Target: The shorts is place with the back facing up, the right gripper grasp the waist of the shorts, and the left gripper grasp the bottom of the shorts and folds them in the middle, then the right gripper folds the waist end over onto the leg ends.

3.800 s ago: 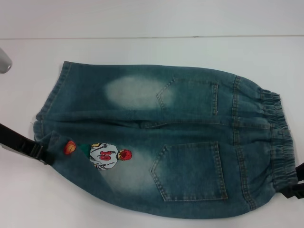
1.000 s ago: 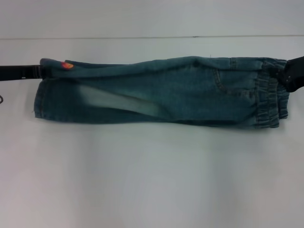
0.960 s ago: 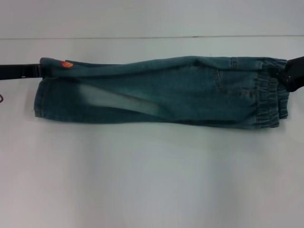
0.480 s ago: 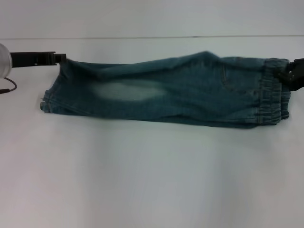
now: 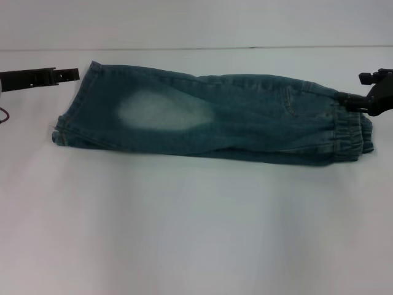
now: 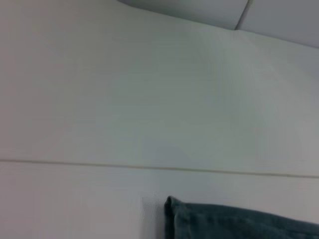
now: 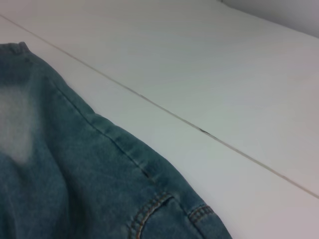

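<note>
The shorts [image 5: 215,120] lay on the white table [image 5: 196,233], folded lengthwise into a long narrow band, leg ends toward my left and the gathered waistband [image 5: 351,132] toward my right. A pale faded patch [image 5: 159,110] showed on the upper layer.

My right claw [image 5: 351,87] sat at the waistband's far corner, spread open and gripping nothing, with its lower prong touching or just above the cloth; I could not tell which. My left claw [image 5: 67,75] hung just beside the far corner of the leg ends, apart from the denim. It was released, not clenched.

I judged the lengthwise fold to be done, which left the waistband to be carried over onto the leg ends. The risks sat in that grip. If my right claw closed on only the top layer, the lower half would stay behind and the fold would open up. The elastic is bunchy and thick, so a shallow bite could slip off partway across. The upper layer did not lie square on the lower one, and dragging instead of lifting would skew it further. My left claw stood close to where the waistband should land, so it could snag the cloth.
</note>
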